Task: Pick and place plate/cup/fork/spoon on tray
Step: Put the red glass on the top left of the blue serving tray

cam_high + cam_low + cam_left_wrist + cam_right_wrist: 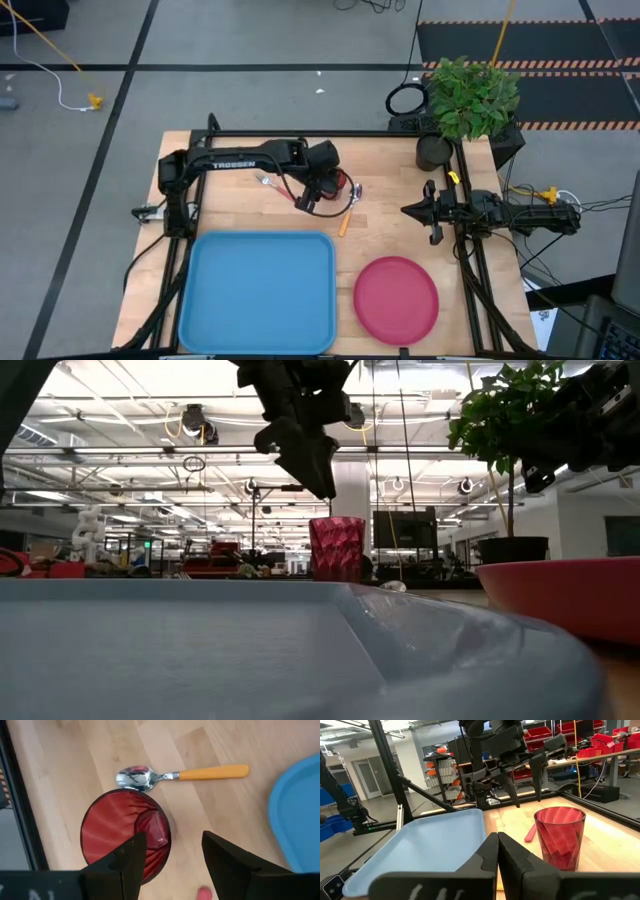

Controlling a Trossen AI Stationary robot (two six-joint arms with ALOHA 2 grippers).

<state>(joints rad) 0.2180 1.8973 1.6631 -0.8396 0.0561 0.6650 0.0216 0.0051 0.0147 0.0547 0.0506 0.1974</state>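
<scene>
Left wrist view: left gripper (172, 857) hangs with fingers spread over the cup (125, 832), gripping nothing; cup stands on the table (390, 215) beside the spoon (180, 774), off the tray (260, 290); right gripper (497, 851) closed, empty

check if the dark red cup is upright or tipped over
Upright: the small faceted dark red cup stands on its base on the wooden table, mouth up.

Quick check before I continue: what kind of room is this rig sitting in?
Likely a robotics lab or workshop: red storage bins on shelving, exposed ceiling lights, hazard-striped floor tape beyond the wooden table.
</scene>
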